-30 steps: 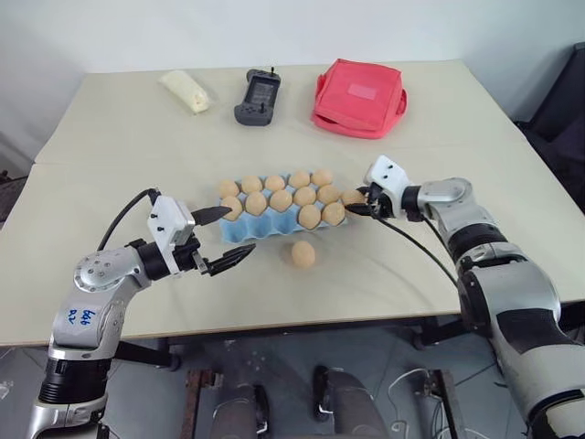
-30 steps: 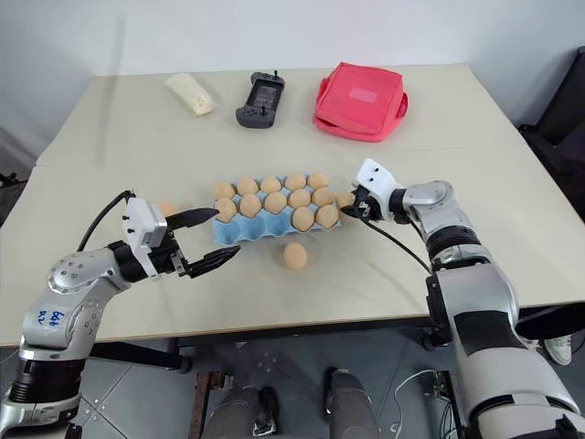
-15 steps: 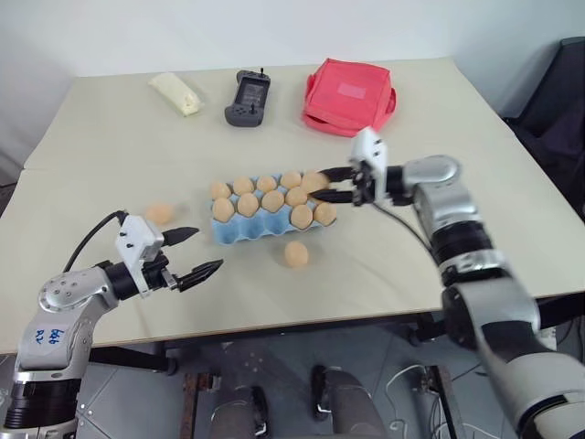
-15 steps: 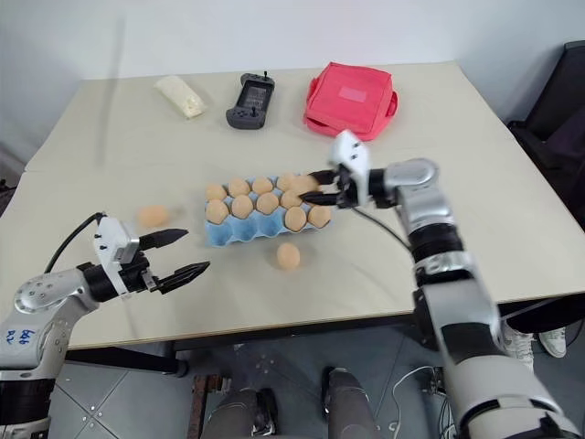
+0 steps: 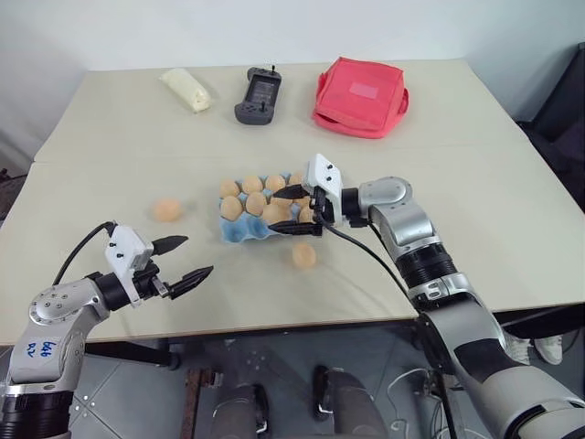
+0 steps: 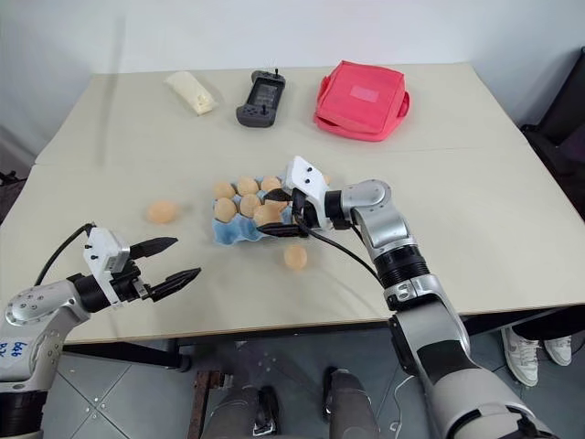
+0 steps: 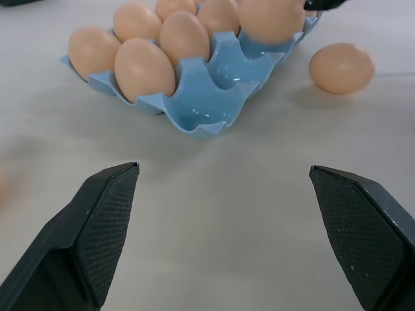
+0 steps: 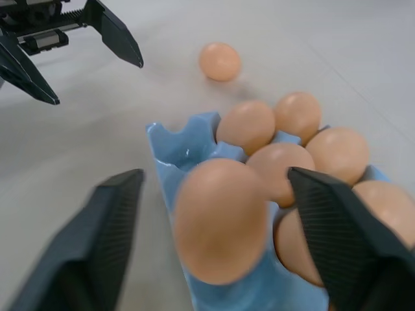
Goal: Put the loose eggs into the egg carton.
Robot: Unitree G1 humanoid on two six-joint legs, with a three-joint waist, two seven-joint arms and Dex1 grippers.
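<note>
A: Nearest, left gripper (image 5: 180, 261): fingers spread wide, empty, one loose egg (image 5: 166, 210) lying beyond its tips, likely its next pick.

B: Right gripper (image 5: 290, 210)?

A: Fingers apart over the egg carton (image 7: 206, 109), an egg (image 8: 220, 220) sitting between them above a front cup, apparently just let go. Another loose egg (image 5: 303, 255) lies just beside the carton. Empty corner cup remains.

Bright, even light with soft shadows; the right wrist view blurs close up, its edges softened.
</note>
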